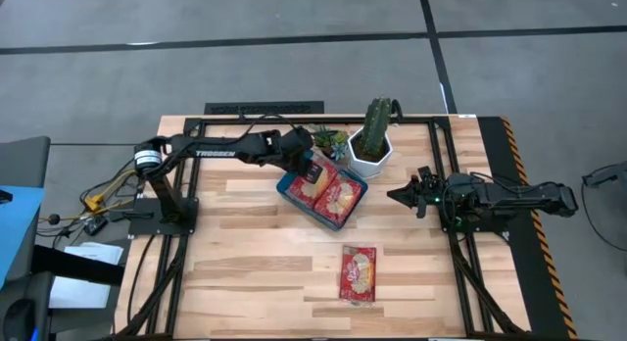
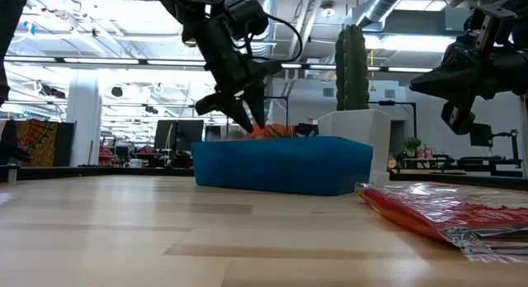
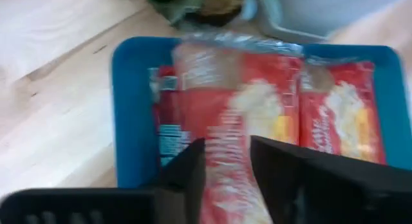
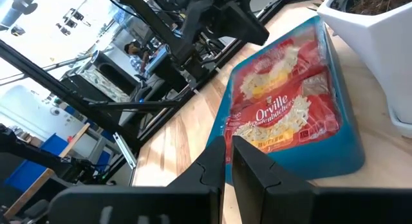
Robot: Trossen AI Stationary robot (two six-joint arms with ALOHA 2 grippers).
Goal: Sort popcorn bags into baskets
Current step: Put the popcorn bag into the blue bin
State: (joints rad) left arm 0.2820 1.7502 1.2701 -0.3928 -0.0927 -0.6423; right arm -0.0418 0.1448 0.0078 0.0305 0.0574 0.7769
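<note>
Look near the centre of the high view: your shallow teal-blue rectangular tray (image 1: 284,187) sits angled on the wooden slatted table (image 1: 245,263), holding flat red plastic popcorn packets (image 1: 340,199) with cream picture panels side by side. One more red packet (image 1: 359,273) lies alone lower down, right of centre, well apart from the tray. Your left gripper (image 1: 312,170) hangs over the tray's upper-left end, fingers parted around a packet there. Only the right wrist view lets you read "Orville" lettering on a packet (image 4: 286,114). Your right gripper (image 1: 395,195) waits at the right, past the white hexagonal cactus pot (image 1: 369,163), fingers nearly closed on nothing.
</note>
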